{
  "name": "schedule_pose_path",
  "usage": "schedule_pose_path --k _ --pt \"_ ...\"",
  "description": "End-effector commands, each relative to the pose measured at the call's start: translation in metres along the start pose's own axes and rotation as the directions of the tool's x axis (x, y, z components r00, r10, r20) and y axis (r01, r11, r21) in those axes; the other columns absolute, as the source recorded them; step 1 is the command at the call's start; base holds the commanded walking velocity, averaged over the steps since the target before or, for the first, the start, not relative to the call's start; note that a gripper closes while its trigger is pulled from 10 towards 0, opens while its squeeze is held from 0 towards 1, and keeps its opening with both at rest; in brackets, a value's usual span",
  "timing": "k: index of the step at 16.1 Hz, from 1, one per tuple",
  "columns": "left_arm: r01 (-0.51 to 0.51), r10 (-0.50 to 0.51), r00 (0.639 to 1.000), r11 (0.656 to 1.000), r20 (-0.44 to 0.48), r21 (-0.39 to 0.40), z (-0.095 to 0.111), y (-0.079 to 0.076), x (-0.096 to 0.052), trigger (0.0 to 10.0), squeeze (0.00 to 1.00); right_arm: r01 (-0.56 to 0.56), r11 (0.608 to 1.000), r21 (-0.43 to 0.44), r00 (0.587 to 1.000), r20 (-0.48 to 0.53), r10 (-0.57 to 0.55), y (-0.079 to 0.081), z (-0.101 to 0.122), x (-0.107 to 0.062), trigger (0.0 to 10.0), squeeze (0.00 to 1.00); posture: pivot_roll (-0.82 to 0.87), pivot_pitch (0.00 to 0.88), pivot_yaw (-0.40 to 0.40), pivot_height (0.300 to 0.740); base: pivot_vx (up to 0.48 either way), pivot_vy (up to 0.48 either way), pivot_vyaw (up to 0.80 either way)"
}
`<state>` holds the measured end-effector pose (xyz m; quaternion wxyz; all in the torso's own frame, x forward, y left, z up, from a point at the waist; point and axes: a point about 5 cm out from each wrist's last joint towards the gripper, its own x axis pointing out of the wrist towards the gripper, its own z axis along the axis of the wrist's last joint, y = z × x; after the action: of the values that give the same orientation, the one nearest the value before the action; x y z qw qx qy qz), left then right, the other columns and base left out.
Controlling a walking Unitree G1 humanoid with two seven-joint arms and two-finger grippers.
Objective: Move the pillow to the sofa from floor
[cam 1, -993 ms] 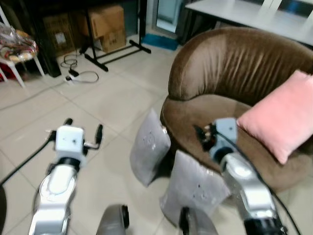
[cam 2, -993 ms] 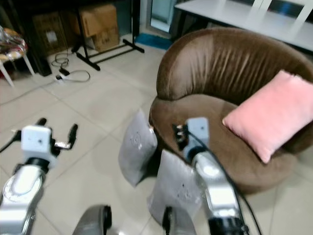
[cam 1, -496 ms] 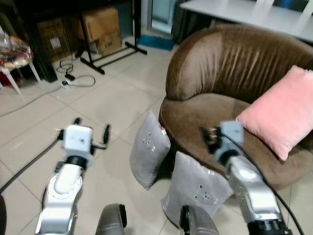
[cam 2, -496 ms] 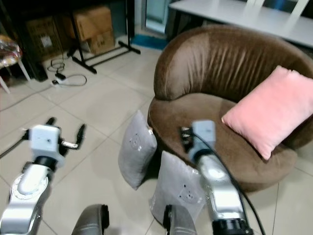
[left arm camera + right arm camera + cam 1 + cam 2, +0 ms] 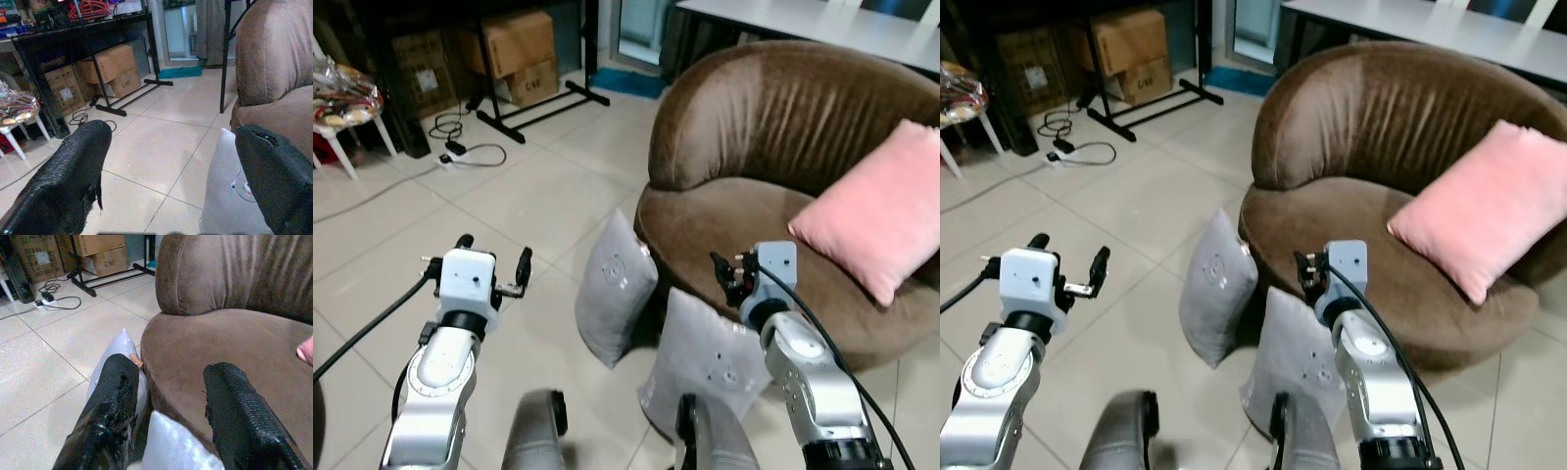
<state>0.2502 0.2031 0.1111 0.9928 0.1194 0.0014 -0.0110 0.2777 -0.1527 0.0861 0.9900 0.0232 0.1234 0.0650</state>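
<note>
Both arms hold nearly the same raised pose as a moment ago; left claw (image 5: 491,264) spread wide over the floor tiles (image 5: 509,196), right claw (image 5: 166,416) parted, grasping nothing, above two grey pillows (image 5: 615,289) leaning against the brown sofa (image 5: 783,127) front

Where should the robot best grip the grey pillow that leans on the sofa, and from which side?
Probably the top corner of the grey pillow, from above. It stands upright on edge against the sofa, so that corner is free. The open right gripper is nearest.
</note>
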Motion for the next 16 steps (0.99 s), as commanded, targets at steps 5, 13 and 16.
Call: schedule_pose_path --k 5,13,16 --pt "0.002 -0.002 1.000 1.000 -0.006 0.010 -0.0001 -0.0020 0.0020 10.0 0.00 0.005 1.000 0.019 1.000 0.003 -0.005 -0.0044 0.0011 0.0016 10.0 0.00 0.03 0.000 -0.056 0.500 0.000 0.000 0.00" --pt "0.009 -0.009 1.000 1.000 0.000 -0.009 0.0000 -0.0009 0.0010 10.0 0.00 -0.004 0.999 -0.034 1.000 0.002 0.004 -0.0027 0.0033 0.0045 10.0 0.00 0.03 0.000 -0.059 0.500 0.231 0.000 0.00" --pt "0.012 -0.012 1.000 1.000 0.002 -0.012 -0.0002 -0.0014 0.0011 10.0 0.00 0.006 0.999 -0.031 1.000 0.005 -0.006 -0.0029 0.0035 0.0061 10.0 0.00 0.03 0.000 -0.062 0.500 0.355 0.000 0.79"
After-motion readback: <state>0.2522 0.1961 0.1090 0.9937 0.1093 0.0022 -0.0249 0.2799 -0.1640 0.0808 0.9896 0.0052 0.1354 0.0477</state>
